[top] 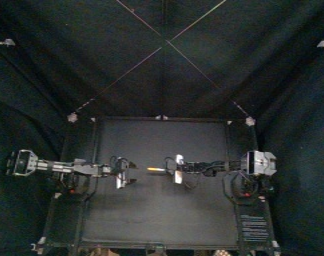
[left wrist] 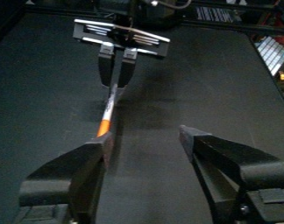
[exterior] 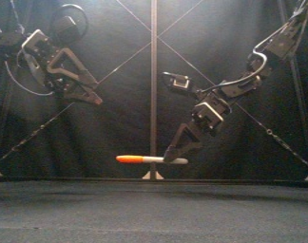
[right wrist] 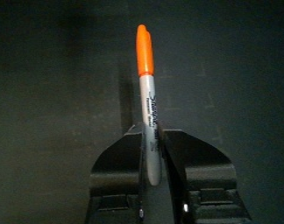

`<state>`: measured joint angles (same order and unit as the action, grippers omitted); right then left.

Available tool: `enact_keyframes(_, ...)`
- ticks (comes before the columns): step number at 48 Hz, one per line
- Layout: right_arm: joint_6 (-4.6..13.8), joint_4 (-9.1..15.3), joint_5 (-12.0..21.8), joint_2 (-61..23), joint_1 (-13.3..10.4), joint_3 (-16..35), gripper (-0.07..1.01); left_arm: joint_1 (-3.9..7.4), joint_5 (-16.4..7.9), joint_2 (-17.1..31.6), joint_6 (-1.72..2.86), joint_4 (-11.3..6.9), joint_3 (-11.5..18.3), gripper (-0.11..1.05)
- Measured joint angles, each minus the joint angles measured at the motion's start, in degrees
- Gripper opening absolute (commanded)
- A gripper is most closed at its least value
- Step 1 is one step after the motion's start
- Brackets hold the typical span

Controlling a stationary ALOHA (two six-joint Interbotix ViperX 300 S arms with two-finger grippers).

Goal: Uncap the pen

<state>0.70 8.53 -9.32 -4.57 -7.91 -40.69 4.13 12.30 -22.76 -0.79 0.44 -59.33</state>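
One pen (right wrist: 147, 96) — tight between right jaws

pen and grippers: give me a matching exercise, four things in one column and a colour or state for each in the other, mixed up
Column one
1. pen cap
2. pen body
3. left gripper
4. right gripper

Column two
A. open, holding nothing
B. orange, at the free end
C. shut, holding something above the table
D. grey, clamped between two jaws

Pairs: 1-B, 2-D, 3-A, 4-C
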Motion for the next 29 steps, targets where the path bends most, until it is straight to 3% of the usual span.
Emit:
enact_keyframes(3, 0.09, 0.00, 0.09, 0.00, 0.62, 0.26, 0.47, 0.18, 0.00, 2.37, 0.26, 0.88, 1.14, 0.99)
enact_keyframes(17, 0.09, -0.09, 0.00, 0.88, 1.41, 0.70, 0.47, 0.62, -2.64, 13.62, 0.09, 1.67, 6.06, 0.99)
enact_keyframes(29, 0.09, 0.00, 0.09, 1.41, 1.49, 0.70, 0.47, 0.88, -3.78, 17.49, 0.00, 1.67, 8.35, 0.96)
